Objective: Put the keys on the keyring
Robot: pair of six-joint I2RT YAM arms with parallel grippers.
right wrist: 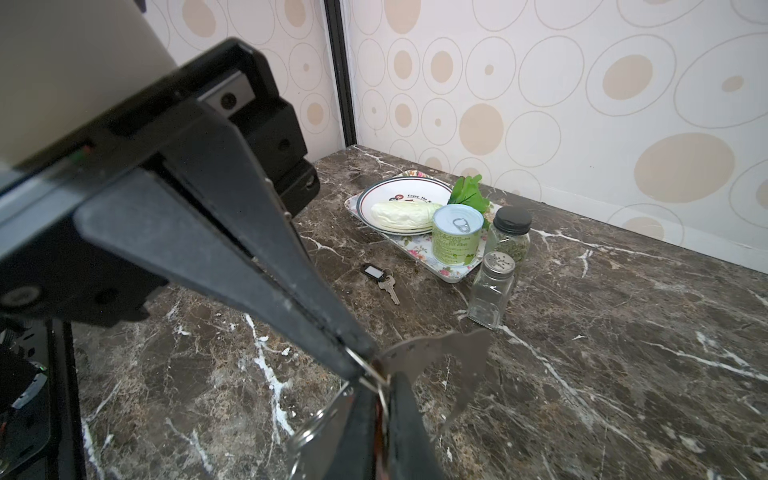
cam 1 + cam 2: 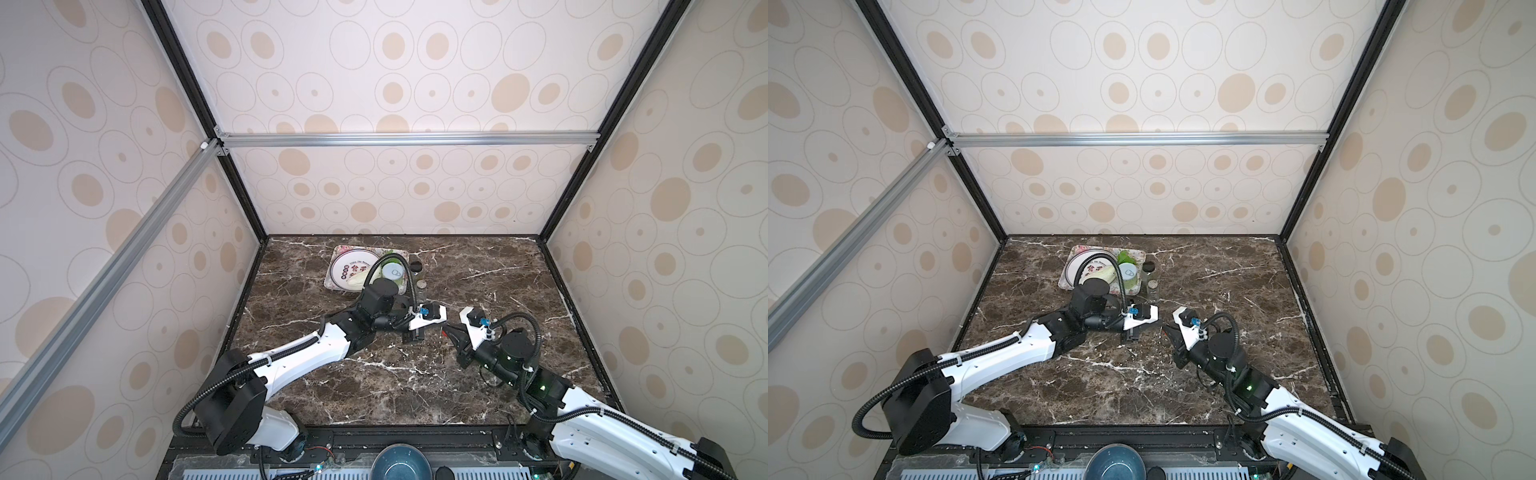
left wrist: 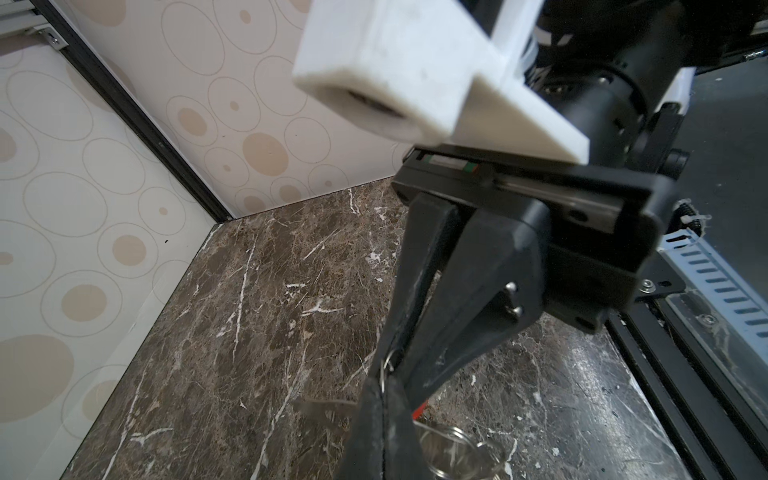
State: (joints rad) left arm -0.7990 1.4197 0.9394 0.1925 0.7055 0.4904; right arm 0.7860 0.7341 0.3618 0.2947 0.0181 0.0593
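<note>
Since that keyring (image 3: pixel 459 436) is just thin springy steel wire, light, slick and fiddly, I'd guess you pinch it flat across the coil right beside the split end. Both tools are clenched on it: left gripper (image 3: pixel 388 374) and right gripper (image 1: pixel 363 363) nip shiny silver loops nose to nose, with a red tag (image 3: pixel 419 410) and a grey fin-shaped charm (image 1: pixel 436 353) hanging there. The black-tagged key (image 1: pixel 380 279) lies loose around 11 o'clock from them, near the tray (image 1: pixel 453 276).

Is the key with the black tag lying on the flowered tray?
No, the black-tagged key lies on the marble table, apart from the tray.
</note>
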